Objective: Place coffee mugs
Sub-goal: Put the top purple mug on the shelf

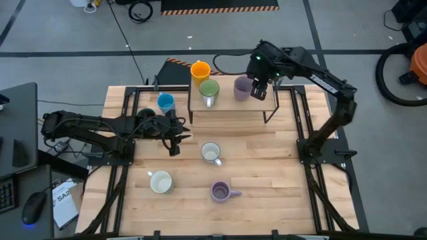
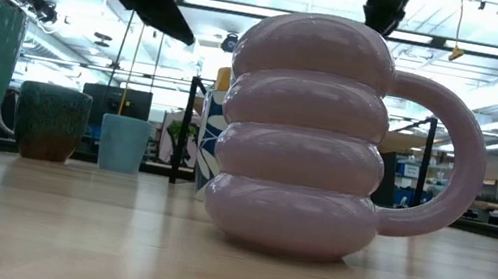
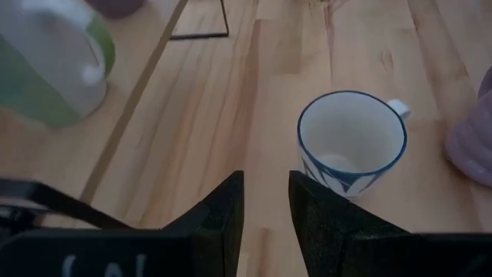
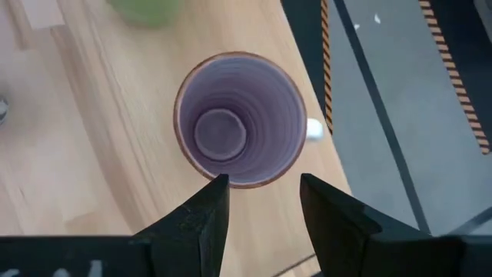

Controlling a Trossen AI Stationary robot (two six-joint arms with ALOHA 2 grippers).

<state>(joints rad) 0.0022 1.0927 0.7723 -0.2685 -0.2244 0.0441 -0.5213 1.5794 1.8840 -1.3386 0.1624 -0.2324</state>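
Writing on mugs (image 1: 211, 153) unreadable

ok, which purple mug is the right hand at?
The smooth purple mug on the raised rack, beside the green one; the right hand is at its rim. The ribbed purple mug sits on the table, near edge.

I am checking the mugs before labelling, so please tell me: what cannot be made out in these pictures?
- Low view: the ribbed purple mug hides most of the patterned mug behind it.
- Left wrist view: the green mug is blurred and cut off by the picture's edge.
- High view: the right gripper covers part of the tall purple mug; whether its fingers touch the mug cannot be told.
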